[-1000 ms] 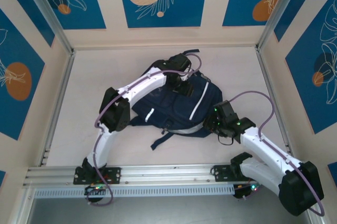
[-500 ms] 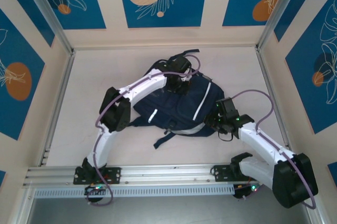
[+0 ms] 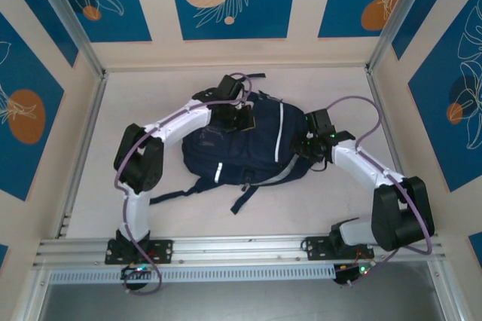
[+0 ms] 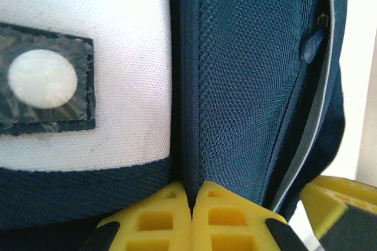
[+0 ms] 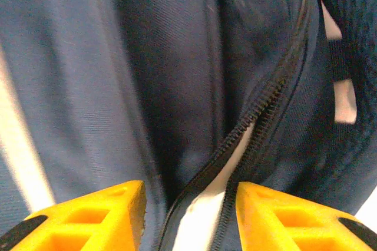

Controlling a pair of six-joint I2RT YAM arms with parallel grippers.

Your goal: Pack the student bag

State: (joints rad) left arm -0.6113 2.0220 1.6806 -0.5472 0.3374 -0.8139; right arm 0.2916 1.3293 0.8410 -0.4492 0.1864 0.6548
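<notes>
The tabletop (image 3: 151, 102) has open room on its left and along the back wall, less on the right. One student bag (image 3: 252, 151) lies at its centre, straps trailing toward the near edge. Of two grippers, the left gripper (image 4: 191, 195) has its fingers pinched on a navy fabric fold. The right gripper (image 5: 188, 198) has its fingers apart astride the part-open zipper (image 5: 259, 121). The bag's inside is hidden.
</notes>
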